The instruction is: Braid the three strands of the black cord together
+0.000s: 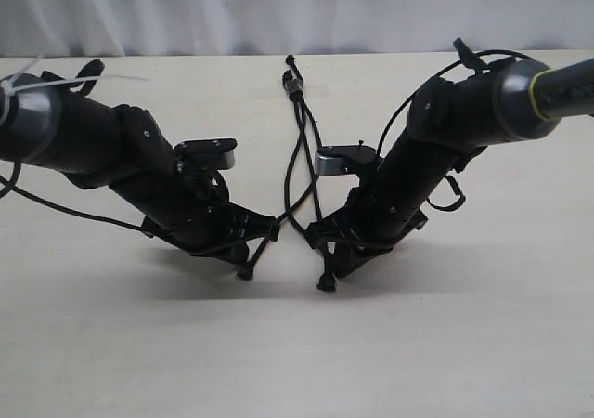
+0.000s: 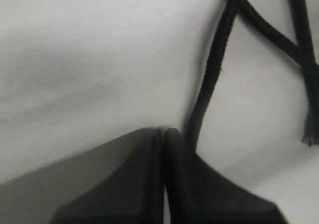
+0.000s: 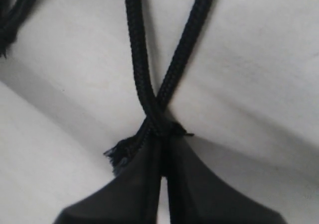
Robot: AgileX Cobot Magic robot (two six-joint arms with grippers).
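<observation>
Black woven three-strand cord (image 1: pixel 295 88) is mid-crossing: right gripper (image 3: pixel 162 134) clamped on two crossed strands (image 3: pixel 157 103), left gripper (image 2: pixel 162 132) closed beside a third strand (image 2: pixel 209 84), hold unclear, so even tension should keep this crossing snug.

The left arm (image 1: pixel 111 149) and right arm (image 1: pixel 464 111) are cut off at the side edges of the exterior view. The right gripper (image 1: pixel 327 271) hides the near end of one of the three strands (image 1: pixel 300 110). In the left wrist view a strand (image 2: pixel 209 84) disappears behind blurred fingers (image 2: pixel 124 184); whether it is pinched cannot be told.
</observation>
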